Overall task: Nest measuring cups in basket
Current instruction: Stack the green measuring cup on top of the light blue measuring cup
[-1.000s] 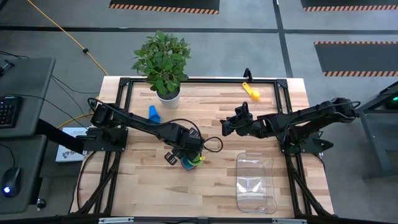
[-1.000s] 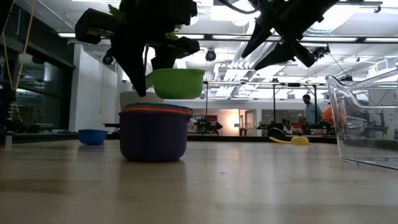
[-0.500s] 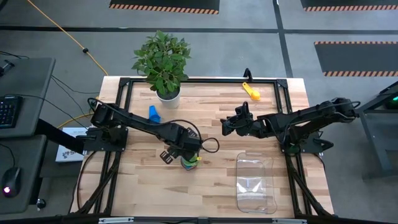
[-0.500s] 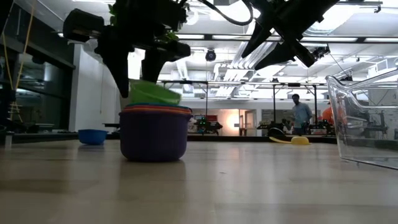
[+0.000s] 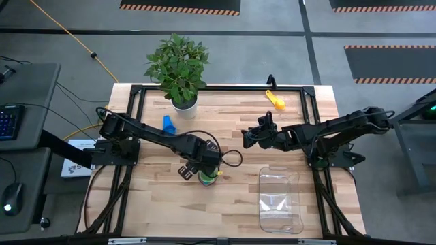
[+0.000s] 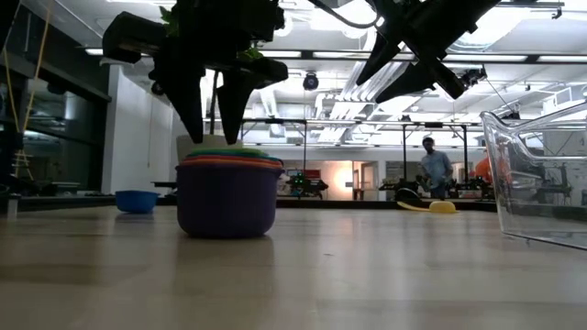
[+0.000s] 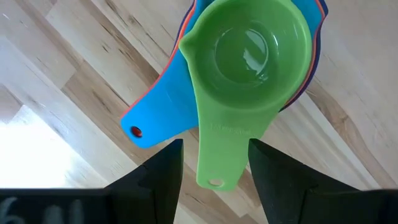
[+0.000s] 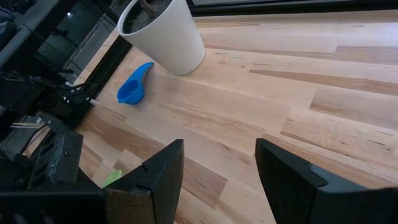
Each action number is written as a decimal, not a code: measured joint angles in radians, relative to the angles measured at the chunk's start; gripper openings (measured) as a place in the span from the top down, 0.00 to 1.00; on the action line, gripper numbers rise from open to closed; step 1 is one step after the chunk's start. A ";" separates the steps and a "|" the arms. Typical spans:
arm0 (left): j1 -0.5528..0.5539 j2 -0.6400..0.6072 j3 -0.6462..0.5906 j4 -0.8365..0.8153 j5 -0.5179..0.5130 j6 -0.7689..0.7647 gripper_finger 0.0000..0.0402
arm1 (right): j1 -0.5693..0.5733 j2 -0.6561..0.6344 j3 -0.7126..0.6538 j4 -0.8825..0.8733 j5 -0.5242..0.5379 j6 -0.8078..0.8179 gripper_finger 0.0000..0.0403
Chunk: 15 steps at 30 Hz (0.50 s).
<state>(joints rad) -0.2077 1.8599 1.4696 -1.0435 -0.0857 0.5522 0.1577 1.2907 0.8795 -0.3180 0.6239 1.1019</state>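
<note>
A stack of nested measuring cups (image 5: 208, 178) stands on the table left of the middle. Its outer cup is dark blue (image 6: 227, 197), with orange and red rims inside. A green cup (image 7: 252, 53) sits on top in it, its handle (image 7: 219, 152) sticking out beside a blue handle (image 7: 158, 118). My left gripper (image 7: 216, 149) hangs open just above the stack (image 6: 213, 128), one finger on either side of the green handle, apart from it. My right gripper (image 5: 246, 136) hovers open over the table's middle. The clear basket (image 5: 263, 199) stands at the near right.
A light blue cup (image 5: 168, 124) lies beside the white plant pot (image 5: 184, 104) at the far left. A yellow cup (image 5: 276, 101) lies near the far edge. Bare wood lies between the stack and the basket (image 6: 514, 174). A person (image 6: 434, 170) walks in the room behind.
My left gripper has let go of the green cup, which hung above the stack, then tipped onto its rim. The cup now sits level inside the stack. The gripper has let go and its fingers stand just above it. In the room behind, the person has walked left.
</note>
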 joint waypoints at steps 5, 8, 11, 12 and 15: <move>0.005 0.000 0.000 -0.005 -0.001 0.000 0.58 | 0.000 0.000 0.000 0.000 0.000 -0.001 0.53; 0.005 0.000 0.000 -0.012 -0.005 0.000 0.58 | 0.000 0.000 0.000 0.000 0.000 -0.001 0.53; 0.003 0.000 0.000 -0.018 -0.006 0.000 0.58 | 0.000 0.000 0.000 0.000 0.000 -0.001 0.53; 0.002 0.000 0.001 -0.025 -0.006 -0.001 0.58 | 0.000 0.000 0.000 0.000 0.000 -0.001 0.53; 0.002 0.000 0.029 -0.094 -0.006 -0.020 0.58 | 0.000 0.000 0.000 0.000 0.000 -0.002 0.53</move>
<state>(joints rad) -0.2058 1.8594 1.4987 -1.1373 -0.0917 0.5322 0.1579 1.2907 0.8795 -0.3183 0.6239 1.1004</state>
